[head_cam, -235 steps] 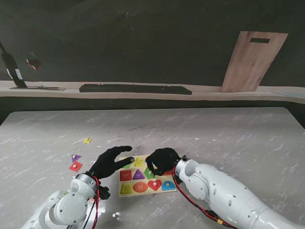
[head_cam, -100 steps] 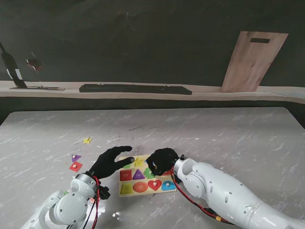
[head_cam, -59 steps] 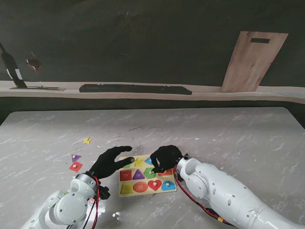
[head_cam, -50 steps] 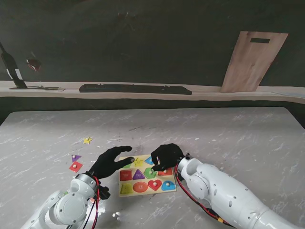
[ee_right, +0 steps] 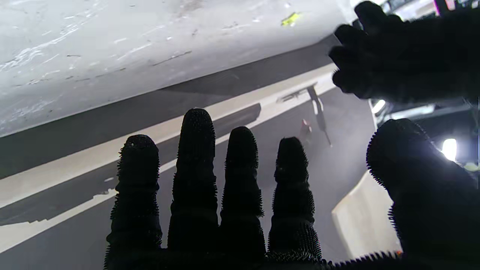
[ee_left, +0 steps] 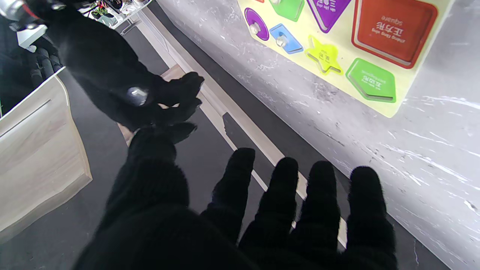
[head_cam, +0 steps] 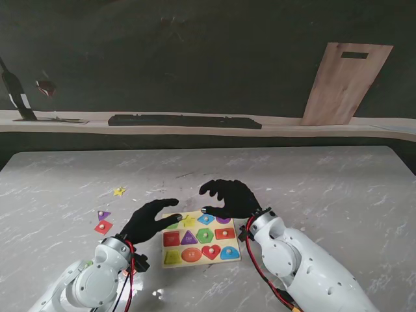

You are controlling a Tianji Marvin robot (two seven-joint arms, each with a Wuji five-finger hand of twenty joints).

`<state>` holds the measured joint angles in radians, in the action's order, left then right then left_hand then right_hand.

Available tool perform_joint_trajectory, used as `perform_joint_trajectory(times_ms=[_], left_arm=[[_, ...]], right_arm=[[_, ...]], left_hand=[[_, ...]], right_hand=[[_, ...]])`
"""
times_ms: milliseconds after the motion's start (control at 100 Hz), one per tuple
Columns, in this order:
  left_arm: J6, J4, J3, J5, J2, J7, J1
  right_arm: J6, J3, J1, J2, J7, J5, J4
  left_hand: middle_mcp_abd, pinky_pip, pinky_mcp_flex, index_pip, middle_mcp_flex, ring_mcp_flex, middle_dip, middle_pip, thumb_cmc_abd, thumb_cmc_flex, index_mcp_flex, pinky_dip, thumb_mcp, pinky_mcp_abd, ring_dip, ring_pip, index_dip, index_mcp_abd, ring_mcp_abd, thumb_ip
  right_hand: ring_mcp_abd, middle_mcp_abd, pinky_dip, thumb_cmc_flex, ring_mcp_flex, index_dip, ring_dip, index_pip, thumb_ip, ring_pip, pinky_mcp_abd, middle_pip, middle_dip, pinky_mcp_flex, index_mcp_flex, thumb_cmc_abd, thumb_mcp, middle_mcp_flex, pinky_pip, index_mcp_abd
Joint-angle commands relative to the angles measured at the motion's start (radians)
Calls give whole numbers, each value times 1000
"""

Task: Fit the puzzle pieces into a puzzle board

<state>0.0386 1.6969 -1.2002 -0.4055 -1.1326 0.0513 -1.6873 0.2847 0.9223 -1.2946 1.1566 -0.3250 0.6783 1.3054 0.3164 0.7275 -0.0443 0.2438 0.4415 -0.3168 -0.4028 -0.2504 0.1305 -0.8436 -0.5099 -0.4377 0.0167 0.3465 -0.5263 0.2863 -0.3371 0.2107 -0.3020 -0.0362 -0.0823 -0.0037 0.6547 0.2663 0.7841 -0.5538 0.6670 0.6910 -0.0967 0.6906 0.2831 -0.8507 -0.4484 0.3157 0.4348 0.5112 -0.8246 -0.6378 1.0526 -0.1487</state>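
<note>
The yellow puzzle board point(head_cam: 200, 253) lies near me, between my two hands, with coloured shapes seated in half of its slots. In the left wrist view the board point(ee_left: 382, 108) shows a red square, a green pentagon and an empty yellow star recess point(ee_left: 324, 58). My right hand point(head_cam: 229, 197) is open, fingers spread, raised over the board's far right edge and holding nothing. My left hand point(head_cam: 149, 221) is open and flat at the board's left edge. A loose yellow star point(head_cam: 119, 192) lies farther left.
A purple piece point(head_cam: 103, 214) and a red piece point(head_cam: 103, 227) lie on the table left of my left hand. A long black bar point(head_cam: 184, 121) and a leaning wooden board point(head_cam: 344, 83) stand on the shelf beyond the marble table.
My right hand was curled low over the board's upper right slots; it has since lifted, moved away from me and spread open, uncovering the blue and purple pieces there. The left hand stayed still.
</note>
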Motion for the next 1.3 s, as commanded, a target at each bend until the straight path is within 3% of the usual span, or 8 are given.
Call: perform_joint_trajectory(times_ms=[0,260,520,610,740,910,1020,1290], left_arm=[[4,9,-3,-2,-1,4,-10],[10,15,-9,-7,-2,13,-17],[19,34,-25,-23,-1,20,-41],[23,39,-31,-25,1,18,-47],[34,44,-43,-34,1,22,-59],[74,57,-75,-54,12,-11,-81],[116,53,-93,-52,19,-40,-84],[226,95,-173,-7,58,-225,-113]], right_arm=[[-8,21,-38,3,41,-23,54],[132,134,-140,15,153,-313,140],[202,218,-220,1,288,-553,197],[183,234,-230,-3,329,-617,212],[166,233,-215,-9,396,-705,205],[163,220,-189,-12,427,-720,179],[181,214,-177,-20,449,-708,165],[230,220,-169,-25,404,-589,147]], left_hand=[[-18,9,17,-12,6,14,13,11,-28,-11,-18,-8,-32,6,8,-10,0,-28,44,11],[-20,9,16,-13,8,13,13,10,-27,-11,-19,-7,-32,6,8,-10,0,-29,45,10],[-17,16,11,-13,13,9,12,9,-26,-11,-17,-10,-33,6,7,-7,0,-28,44,10],[-18,22,10,-14,12,9,12,10,-27,-11,-15,-14,-32,5,6,-6,1,-28,43,11],[-19,32,11,-14,15,6,11,9,-22,-11,-14,-20,-33,6,3,-3,0,-29,42,11],[-30,39,13,-23,1,13,14,21,16,8,10,-26,-38,-1,7,-14,1,-34,57,13],[-43,36,13,-30,-12,12,14,29,92,0,32,-28,-33,-2,11,-26,1,-38,69,19],[-94,12,3,-52,-13,-16,7,43,188,-5,86,-55,10,-26,14,-56,6,-60,110,26]], right_hand=[[-27,8,-52,-29,-40,22,-61,-43,37,-98,-40,33,32,-26,-77,-29,36,60,-49,27],[-44,2,-229,-51,-120,26,-215,-81,35,-328,-103,150,87,-75,-134,-11,77,137,-207,46],[-51,-20,-269,5,-158,35,-253,-97,27,-387,-76,211,112,-103,-91,88,29,133,-267,65],[-35,-14,-252,13,-133,24,-243,-79,29,-380,0,207,109,-92,-33,69,12,79,-241,38],[-28,-3,-244,14,-122,18,-231,-79,28,-371,3,199,104,-96,-29,50,19,71,-233,36],[-11,-5,-241,37,-118,14,-220,-79,29,-364,-9,190,99,-95,-25,85,10,71,-233,42],[0,-11,-232,73,-114,4,-207,-75,27,-357,-13,184,95,-85,-30,142,-46,74,-226,36],[21,-33,-228,119,-112,-2,-202,-77,5,-364,-56,187,96,-72,-52,246,-122,92,-240,32]])
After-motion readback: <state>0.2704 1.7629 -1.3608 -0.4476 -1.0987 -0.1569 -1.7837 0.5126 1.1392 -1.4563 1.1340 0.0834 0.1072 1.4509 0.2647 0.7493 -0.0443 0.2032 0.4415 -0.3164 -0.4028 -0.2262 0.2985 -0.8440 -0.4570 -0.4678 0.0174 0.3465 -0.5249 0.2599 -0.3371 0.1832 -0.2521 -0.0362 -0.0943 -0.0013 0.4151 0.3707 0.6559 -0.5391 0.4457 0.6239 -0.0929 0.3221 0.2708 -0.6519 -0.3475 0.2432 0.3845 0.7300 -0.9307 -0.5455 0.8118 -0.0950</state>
